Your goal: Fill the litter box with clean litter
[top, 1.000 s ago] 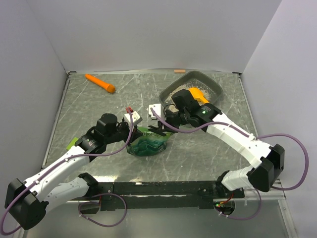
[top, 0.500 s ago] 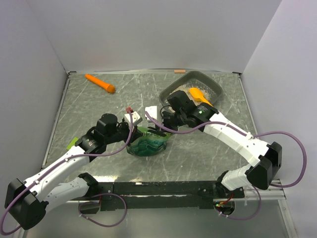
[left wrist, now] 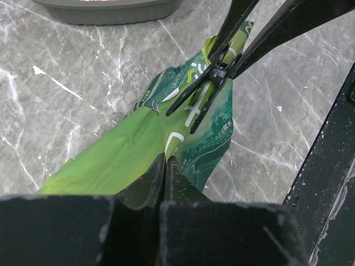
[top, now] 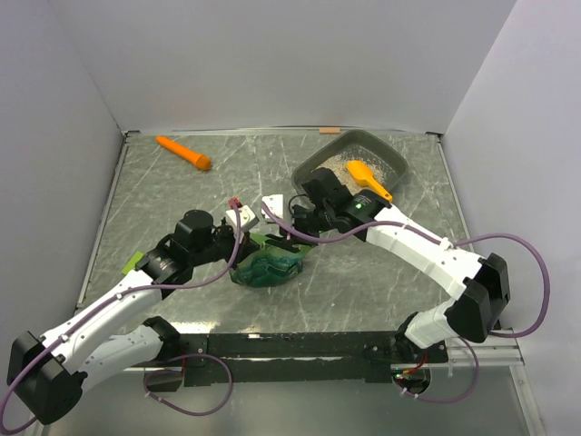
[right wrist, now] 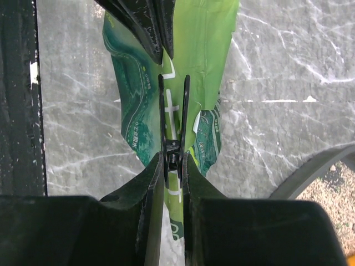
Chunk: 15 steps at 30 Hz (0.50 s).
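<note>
The dark grey litter box [top: 392,156] stands at the back right with pale litter [top: 338,169] and an orange scoop [top: 368,178] in it. A green bag [top: 268,266] lies mid-table. My left gripper [top: 251,242] is shut on the bag's top edge [left wrist: 138,149]. My right gripper [top: 289,238] is shut on a black clip [right wrist: 173,119] that sits on the bag [right wrist: 202,61]. The clip also shows in the left wrist view [left wrist: 213,72]. A corner of the box [right wrist: 324,169] with some litter [right wrist: 333,202] shows in the right wrist view.
An orange carrot-like object [top: 184,152] lies at the back left. White walls close in the table on three sides. The black rail [top: 290,345] with both arm bases runs along the near edge. The box wall [left wrist: 111,10] is just beyond the bag.
My right arm has shifted left and nearer to the bag, uncovering the scoop in the litter box. The left arm and the bag have moved only slightly.
</note>
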Each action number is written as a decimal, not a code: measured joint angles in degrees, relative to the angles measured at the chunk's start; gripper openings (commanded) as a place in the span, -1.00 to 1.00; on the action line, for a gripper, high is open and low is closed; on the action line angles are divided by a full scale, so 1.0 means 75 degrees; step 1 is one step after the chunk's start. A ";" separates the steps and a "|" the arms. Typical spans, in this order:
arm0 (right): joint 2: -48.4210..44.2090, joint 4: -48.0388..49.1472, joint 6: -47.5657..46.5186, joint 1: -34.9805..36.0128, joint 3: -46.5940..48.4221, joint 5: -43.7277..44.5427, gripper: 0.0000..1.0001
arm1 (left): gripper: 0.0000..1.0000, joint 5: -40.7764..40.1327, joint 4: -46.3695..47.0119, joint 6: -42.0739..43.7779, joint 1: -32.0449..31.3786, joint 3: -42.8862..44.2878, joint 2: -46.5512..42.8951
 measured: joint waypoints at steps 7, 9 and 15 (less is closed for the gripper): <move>0.0102 0.0460 0.0058 0.0058 -0.0221 -0.0154 -1.00 | -0.96 -0.0117 -0.0067 0.0000 0.0003 -0.0265 -0.0504; 0.0154 0.0574 0.0093 0.0087 -0.0268 -0.0207 -1.00 | -0.96 -0.0137 -0.0067 0.0003 0.0003 -0.0356 -0.0673; 0.0487 0.0714 0.0175 0.0157 -0.0271 -0.0201 -0.36 | -0.96 -0.0210 -0.0082 0.0006 0.0012 -0.0396 -0.0764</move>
